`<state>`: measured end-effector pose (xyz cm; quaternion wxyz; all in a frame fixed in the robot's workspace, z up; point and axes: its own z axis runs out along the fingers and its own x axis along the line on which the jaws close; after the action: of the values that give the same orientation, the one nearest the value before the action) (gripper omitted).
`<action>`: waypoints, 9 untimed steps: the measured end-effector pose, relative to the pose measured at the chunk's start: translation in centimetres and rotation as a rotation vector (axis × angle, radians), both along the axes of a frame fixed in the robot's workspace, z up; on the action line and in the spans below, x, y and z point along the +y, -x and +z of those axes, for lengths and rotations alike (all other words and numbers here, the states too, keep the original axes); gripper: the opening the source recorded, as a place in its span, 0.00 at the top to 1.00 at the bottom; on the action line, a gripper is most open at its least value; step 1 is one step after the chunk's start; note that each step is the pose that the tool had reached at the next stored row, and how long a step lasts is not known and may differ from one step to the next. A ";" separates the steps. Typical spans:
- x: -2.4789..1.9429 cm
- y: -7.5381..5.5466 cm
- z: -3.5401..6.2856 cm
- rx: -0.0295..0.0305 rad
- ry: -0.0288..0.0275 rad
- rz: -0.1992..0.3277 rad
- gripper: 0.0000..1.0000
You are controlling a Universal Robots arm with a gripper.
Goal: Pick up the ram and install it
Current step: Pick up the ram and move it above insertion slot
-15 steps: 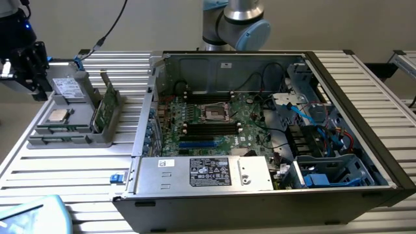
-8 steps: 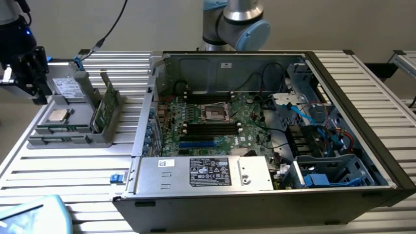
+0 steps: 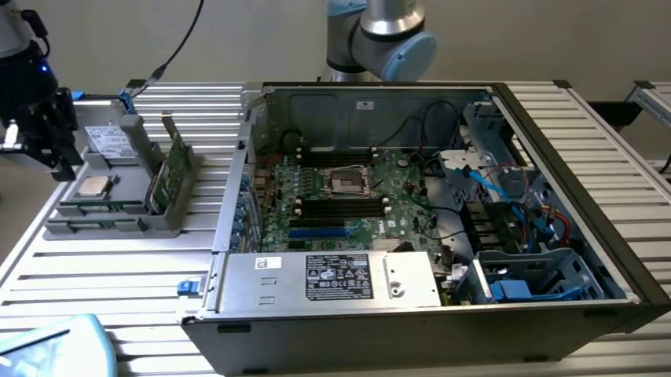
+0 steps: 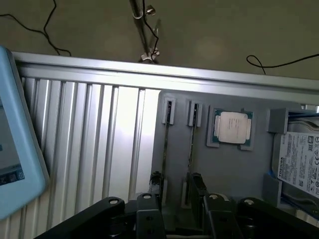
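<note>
Looking at the grey holder [image 4: 224, 174] on the slatted table [image 4: 99, 139], you can see why the parts are stored so: each one has its own pocket, so that the arm finds it always at the same place. You find the ram [image 4: 192, 147] standing on its long edge in a narrow groove, just beside the processor [image 4: 232, 127], with a small bracket at each end to keep it upright. I judge that this leaves both flat faces free for a pinch from above. A second thin line runs in the neighbouring groove, and I cannot tell whether it is another stick or a bare groove. Your gripper [image 4: 179, 221] hangs above the holder with its fingers [image 4: 148, 219] partly spread and nothing between them, apart from the ram. The gap lies across the thin side of the stick, which seems a sensible line-up for so narrow a thing. The computer case [image 3: 314, 114] lies open on its side, well apart toward the exterior view's right, with the motherboard [image 3: 346, 196] facing up, so its slots can be reached from above.
</note>
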<state>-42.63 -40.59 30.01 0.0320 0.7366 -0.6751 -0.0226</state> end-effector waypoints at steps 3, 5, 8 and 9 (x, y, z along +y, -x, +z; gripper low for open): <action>-0.77 0.0 -0.55 0.0007 -0.0044 0.001 0.63; -1.03 0.0 -0.91 0.0013 -0.0069 0.001 0.63; -1.15 -0.5 -1.13 0.0017 -0.0227 0.001 0.63; -1.17 -0.6 -1.17 0.0015 -0.0306 0.001 0.63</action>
<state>-42.04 -41.76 28.84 0.0213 0.7375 -0.6742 -0.0335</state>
